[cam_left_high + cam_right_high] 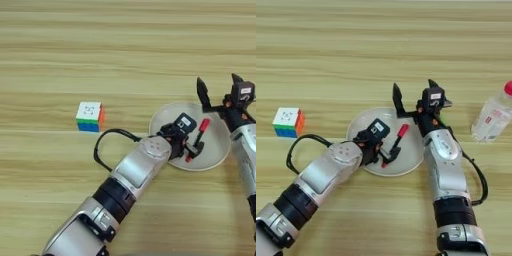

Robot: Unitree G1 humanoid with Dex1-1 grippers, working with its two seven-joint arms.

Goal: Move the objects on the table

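Two arms are reaching over the bench (50, 60), and both are meeting at a plate (363, 125) that is lying a little toward 3 o'clock from the middle of the view.

The left arm is coming in from 7 o'clock and is stretching toward 2 o'clock. Its left hand (387, 156) is sitting over the plate, and its black fingers are closing around the lower end of the marker (397, 138). The marker is lying tilted inside the plate, with its red cap pointing to 1 o'clock and its other end pointing to 7 o'clock. I cannot tell if it is resting on the plate or is lifted a little.

The right arm is coming up from 6 o'clock, along the 3 o'clock side of the plate. Its right hand (415, 99) is hanging over the 12 o'clock rim of the plate, with its two fingers spread wide apart and holding nothing.

The cube (90, 117) is standing alone on the bench at 9 o'clock from the plate, well apart from it, with its white face up.

One clear bottle (493, 116) with a red cap is standing at 3 o'clock from the right hand, near the edge of the view.
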